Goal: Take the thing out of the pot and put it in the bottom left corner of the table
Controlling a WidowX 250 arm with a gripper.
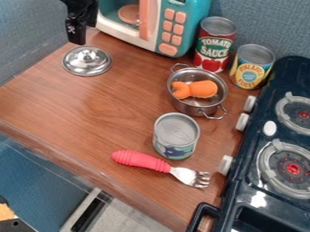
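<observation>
Nearest my camera, the dark toy stove (259, 199) runs along the table's (103, 104) right side, its looped handle (203, 211) by the bottom right corner. Just up and left from that handle I see a fork (140, 161) with a ribbed red grip, tines toward the stove, lying near the bottom edge. Close behind it an upright grey-topped can (176, 135) stands apart from the steel pot (192, 110). My target, a soft-looking orange thing (203, 89), lies inside that pot. Beyond the pot, a red-labelled can (215, 44) and a yellow-labelled can (251, 66) stand side by side, with the teal microwave (176, 20) at the table's far edge. Over at upper left, my gripper (77, 41) hangs by the silver lid (87, 60); from this angle I can't tell whether it's wide or narrow.
</observation>
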